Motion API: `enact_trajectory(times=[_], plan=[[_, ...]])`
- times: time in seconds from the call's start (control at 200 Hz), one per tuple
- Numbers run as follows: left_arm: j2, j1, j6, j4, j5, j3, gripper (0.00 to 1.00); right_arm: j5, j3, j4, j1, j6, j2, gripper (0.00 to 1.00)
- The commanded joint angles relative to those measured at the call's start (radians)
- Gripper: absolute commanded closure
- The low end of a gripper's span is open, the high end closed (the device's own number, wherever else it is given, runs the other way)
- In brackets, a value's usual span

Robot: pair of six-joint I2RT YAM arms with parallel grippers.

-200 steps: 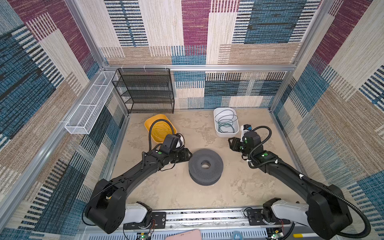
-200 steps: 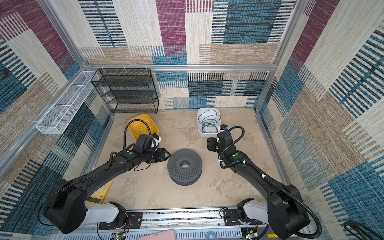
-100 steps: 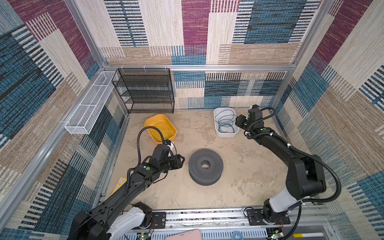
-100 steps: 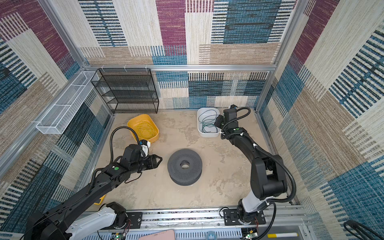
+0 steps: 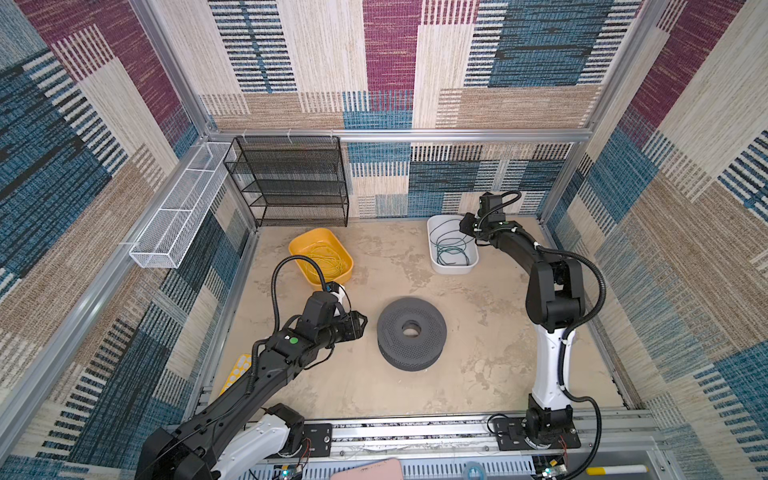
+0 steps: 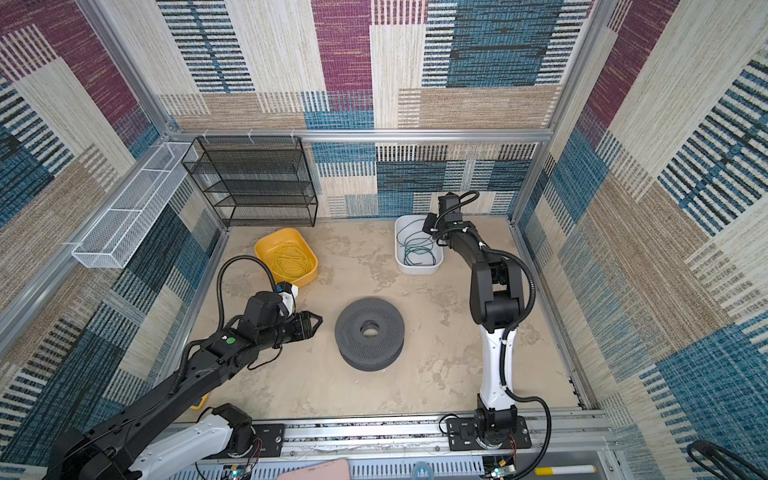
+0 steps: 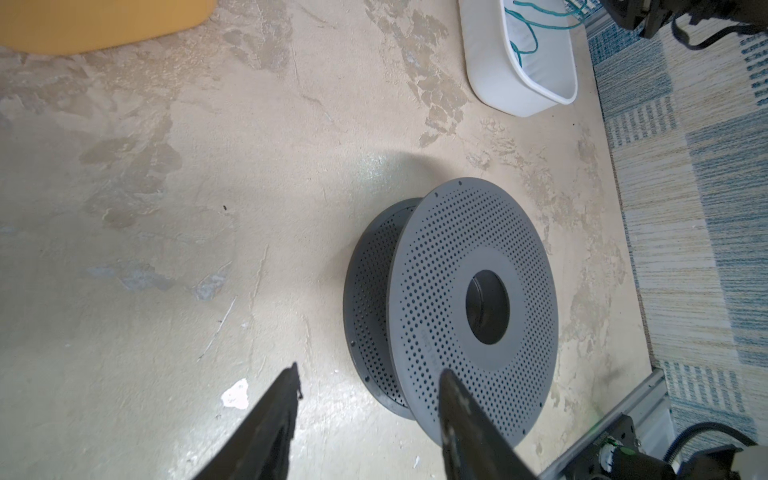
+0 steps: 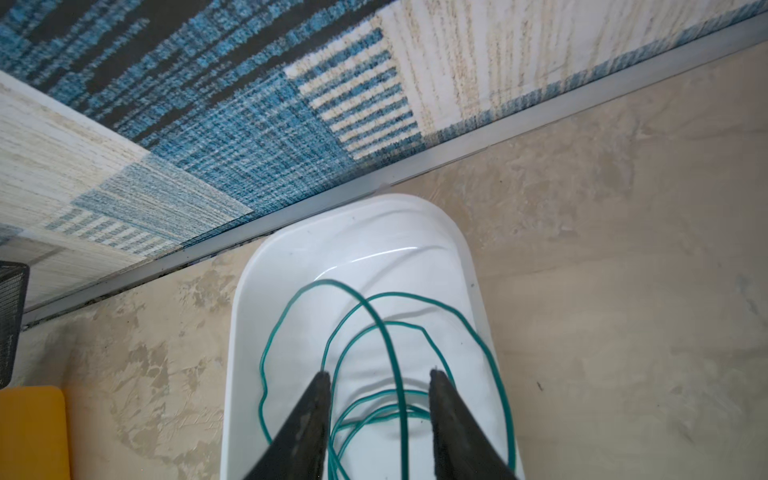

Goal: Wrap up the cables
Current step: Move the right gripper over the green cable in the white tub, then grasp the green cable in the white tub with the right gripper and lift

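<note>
**Both top views.** Grey spool (image 5: 411, 332) (image 6: 369, 332) lies flat in the middle of the surface (image 5: 478, 374).
- Left claw (image 5: 361, 322) (image 6: 318, 322): just left of the spool and apart from it.
- White tub (image 5: 453, 272) (image 6: 419, 268): beyond the spool to its right. It holds the cables (image 5: 451, 249) (image 6: 417, 249) in loose teal loops.
- Right claw (image 5: 464, 224) (image 6: 430, 226): over the tub's end farthest from the spool. The gap between its jaws is too small to read here.
- Yellow tub (image 5: 299, 245): beyond the spool to its left, with yellow wire (image 5: 328, 264) inside.

**Left wrist view.** The left claw (image 7: 370, 374) is spread and empty. The spool (image 7: 457, 270) shows two perforated flanges and an open hub. The white tub (image 7: 490, 62) is past the spool, with a few strands of the cables (image 7: 528, 33) showing.

**Right wrist view.** This is the only view that settles the right claw (image 8: 378, 374). Its jaws are apart above the cables (image 8: 390, 295), and one strand runs between the fingers (image 8: 316, 399) unpinched. The spool is out of frame.
</note>
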State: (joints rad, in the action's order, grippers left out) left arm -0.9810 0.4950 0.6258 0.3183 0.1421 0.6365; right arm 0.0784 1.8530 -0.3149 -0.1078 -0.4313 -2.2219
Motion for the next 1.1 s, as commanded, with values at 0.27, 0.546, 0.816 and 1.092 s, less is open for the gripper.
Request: enact_trajectory(times=[0.27, 0.546, 0.816, 1.092], plan=[[-0.014, -0.002, 0.025, -0.002, -0.009, 0.029, 0.44, 0.094, 0.069, -0.015, 0.01, 0.008, -0.028, 0.92], [-0.045, -0.002, 0.018, 0.006, -0.007, 0.082, 0.44, 0.16, 0.014, 0.034, 0.008, 0.013, 0.115, 1.0], [-0.056, -0.001, -0.007, 0.031, -0.045, 0.166, 0.43, 0.257, -0.075, 0.098, 0.005, -0.015, 0.295, 1.0], [-0.133, -0.002, -0.036, 0.031, -0.027, 0.298, 0.43, 0.396, -0.215, 0.214, -0.015, -0.081, 0.489, 1.0]])
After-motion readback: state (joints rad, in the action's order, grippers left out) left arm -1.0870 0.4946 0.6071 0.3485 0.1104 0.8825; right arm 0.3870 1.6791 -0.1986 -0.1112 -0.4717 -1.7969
